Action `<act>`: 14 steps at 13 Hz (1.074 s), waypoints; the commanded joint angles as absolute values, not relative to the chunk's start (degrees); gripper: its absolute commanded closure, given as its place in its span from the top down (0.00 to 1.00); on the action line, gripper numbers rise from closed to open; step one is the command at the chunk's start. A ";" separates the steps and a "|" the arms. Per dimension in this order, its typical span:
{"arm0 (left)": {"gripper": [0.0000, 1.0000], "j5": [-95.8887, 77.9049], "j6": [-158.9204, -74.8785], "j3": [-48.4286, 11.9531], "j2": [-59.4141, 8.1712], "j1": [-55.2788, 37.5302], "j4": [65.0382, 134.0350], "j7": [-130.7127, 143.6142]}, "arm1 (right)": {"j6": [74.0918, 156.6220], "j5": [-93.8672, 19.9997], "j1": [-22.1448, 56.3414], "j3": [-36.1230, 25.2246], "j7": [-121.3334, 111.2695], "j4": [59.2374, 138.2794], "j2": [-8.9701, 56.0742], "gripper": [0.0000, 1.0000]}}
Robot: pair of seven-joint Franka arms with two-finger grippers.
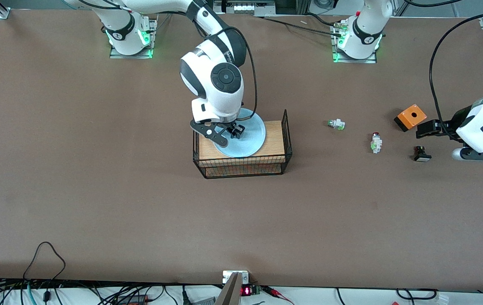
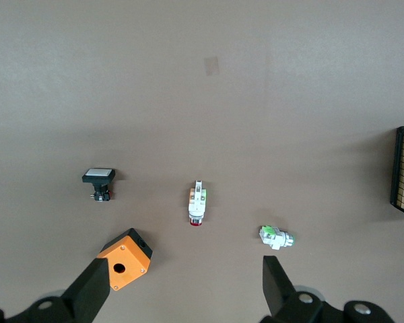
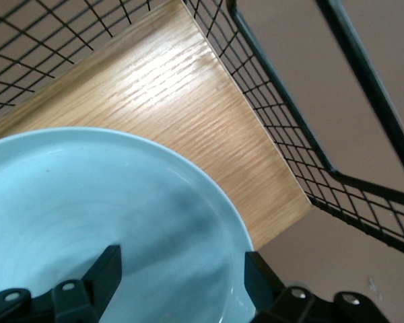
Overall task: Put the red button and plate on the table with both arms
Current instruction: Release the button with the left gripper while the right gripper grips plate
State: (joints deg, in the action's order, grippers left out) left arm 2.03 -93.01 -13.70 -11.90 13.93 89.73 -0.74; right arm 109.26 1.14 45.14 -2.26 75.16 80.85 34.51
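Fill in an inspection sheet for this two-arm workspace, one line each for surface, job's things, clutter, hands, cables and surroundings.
Surface: brown table, flat, matte.
Job's things: pale blue plate lies in the wire basket on its wooden board; red button lies on the table toward the left arm's end.
Clutter: green-capped part, orange box, black part with white cap, all near the red button.
Hands: right hand over the plate, fingers either side of its rim, not closed on it; left hand open above the small parts.
Cables: black cable looping to the left arm; more along the table edge nearest the front camera.
Surroundings: metal frame rails and electronics around the table.
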 commanded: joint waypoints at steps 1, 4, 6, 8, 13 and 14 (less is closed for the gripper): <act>1.00 1.23 -91.05 -13.89 -13.36 13.97 86.84 -0.26 | 108.02 1.14 45.18 -2.46 73.57 80.86 33.84 0.93; 1.00 2.02 -91.06 -13.80 -13.80 13.89 84.91 -0.70 | 108.02 1.23 45.26 -2.46 73.21 80.86 33.66 0.77; 1.00 2.28 -91.06 -13.71 -13.89 13.71 84.38 -0.88 | 108.37 0.97 45.17 -2.46 73.21 80.86 34.10 0.69; 1.00 2.29 -91.14 -13.54 -13.80 14.06 84.03 -1.05 | 108.37 0.88 45.18 -2.37 73.39 80.86 34.01 0.69; 1.00 2.11 -91.75 -13.71 -13.71 14.15 81.83 -0.70 | 102.78 0.35 43.34 -3.08 72.95 75.43 33.31 1.00; 1.00 2.46 -91.93 -13.88 -13.54 14.15 81.83 -1.23 | 100.05 0.26 43.16 -2.90 72.60 73.06 33.31 1.00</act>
State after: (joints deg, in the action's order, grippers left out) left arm 2.02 -92.70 -13.53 -12.68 13.99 83.83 -0.70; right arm 105.05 1.13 43.95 -3.22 73.82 77.11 33.81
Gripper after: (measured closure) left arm 0.000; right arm 0.000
